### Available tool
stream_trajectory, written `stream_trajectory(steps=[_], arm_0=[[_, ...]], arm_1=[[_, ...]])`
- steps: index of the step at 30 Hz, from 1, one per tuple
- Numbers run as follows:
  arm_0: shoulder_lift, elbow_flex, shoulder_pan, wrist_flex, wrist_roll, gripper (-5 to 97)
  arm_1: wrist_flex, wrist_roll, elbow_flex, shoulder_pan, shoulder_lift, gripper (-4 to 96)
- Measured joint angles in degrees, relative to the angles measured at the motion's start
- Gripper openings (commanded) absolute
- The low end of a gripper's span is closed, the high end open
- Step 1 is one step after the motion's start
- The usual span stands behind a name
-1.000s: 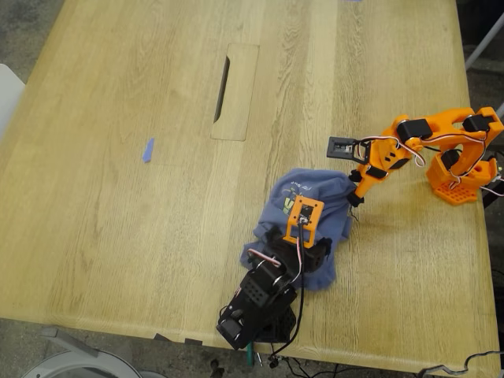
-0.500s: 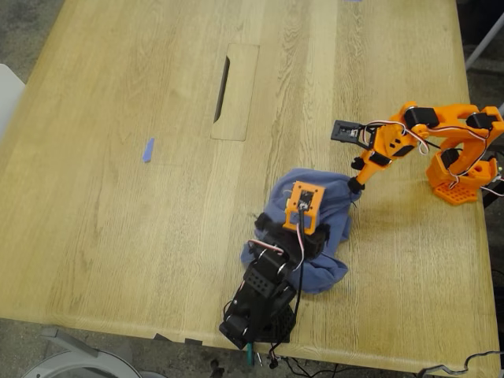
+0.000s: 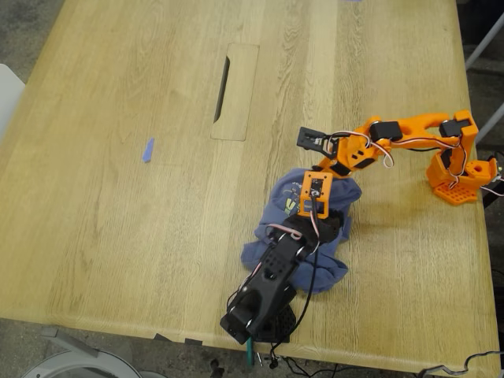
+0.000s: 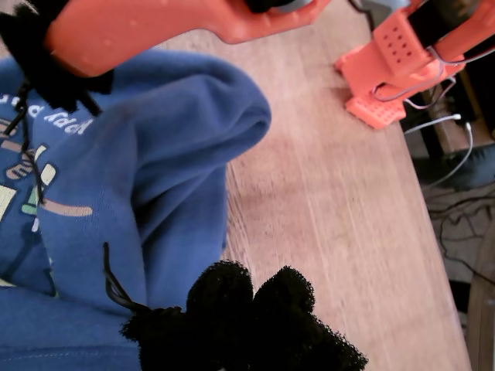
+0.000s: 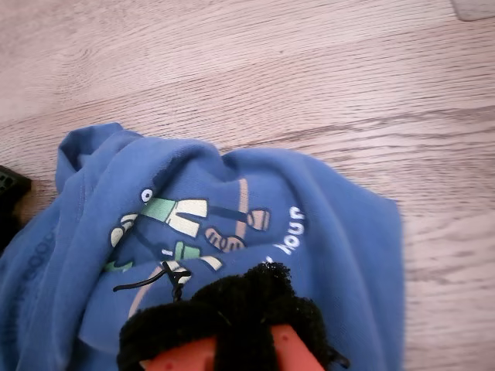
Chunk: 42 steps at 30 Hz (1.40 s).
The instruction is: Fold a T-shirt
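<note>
Slate-blue T-shirt (image 3: 303, 228) bunched on wooden tabletop (image 3: 118, 213), under both grippers. First gripper (image 4: 251, 297) closed at cloth edge, grip on cloth not certain; second gripper (image 5: 232, 321) low over print, opening impossible to tell. Probably gathering fabric before spreading.

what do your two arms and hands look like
My first arm is black plastic with an orange camera plate and red and white wires. My second arm is orange plastic with black motor blocks, looping wires and a perforated orange base. Both my first hand and my second hand have fuzzy black fingertip padding.
</note>
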Motion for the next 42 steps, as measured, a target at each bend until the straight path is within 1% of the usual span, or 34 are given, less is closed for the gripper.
stream_trajectory(steps=[4,7,10,14,19,24,26,30,37,42], arm_0=[[2.81,6.15,0.7,-2.02,-1.32,0],[5.27,10.72,2.81,-2.9,-1.93,0],[8.88,15.29,2.64,-2.81,-2.72,0],[14.94,19.34,0.88,0.97,-3.6,0],[22.24,22.59,-1.14,6.42,-3.6,1],[26.81,24.52,-3.34,9.67,-3.6,6],[28.65,25.22,-5.1,10.9,-3.6,8],[30.06,26.63,-10.55,13.45,-3.69,8],[30.15,27.25,-23.82,18.9,-2.37,8],[30.06,27.86,-32.43,21.27,-1.85,10]], arm_1=[[-4.83,0.79,4.39,-2.72,-0.35,0.2],[-7.38,1.41,10.2,-4.83,-0.26,0.2],[-9.32,2.37,17.58,-5.8,2.72,0.2],[-11.16,2.81,26.02,-7.38,7.56,0.2],[-13.18,3.08,32.52,-7.56,10.9,0.1],[-15.29,3.08,38.23,-7.47,14.06,0.1],[-16.17,3.08,41.31,-6.68,15.73,0.1],[-17.49,3.34,45.97,-4.75,18.54,0.1],[-20.13,3.43,50.45,-2.64,21.01,0.1],[-22.06,3.43,53.88,-1.14,22.76,0.1]])
